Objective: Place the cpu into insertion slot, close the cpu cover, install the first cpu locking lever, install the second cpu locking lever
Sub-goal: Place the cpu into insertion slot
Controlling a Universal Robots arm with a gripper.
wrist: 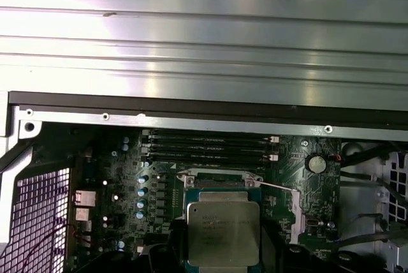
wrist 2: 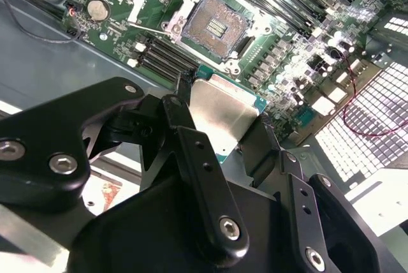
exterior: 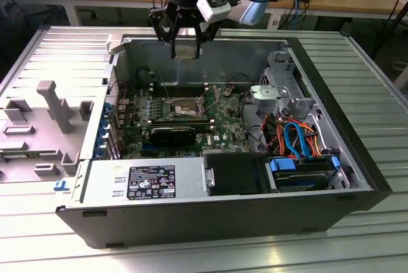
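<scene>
So, the small flat square cpu with the dull silver-grey metal top (wrist 2: 223, 112) is held up in the air. It's clamped by two opposite edges between the fingers (wrist 2: 197, 158) of the black gripper (wrist 2: 222, 120), metal side turned toward the wrist.

In the exterior view it's parked at roughly 12 o'clock of the opened dark-walled computer case (exterior: 191, 222), over the far wall, so nothing is seated yet. The square insertion slot with the dark centre and silvery rim (exterior: 183, 108) is found at about 6 o'clock from the chip, down on the green circuit board (exterior: 223, 126). Its contact field is left uncovered in the second wrist view.

Handling-wise, the chip is judged light and stiff but touchy. The metal top looks slick, and the underside and the socket contacts are probably easily wrecked. So it's best gripped by the edges only, as is done here, and kept level.
</scene>
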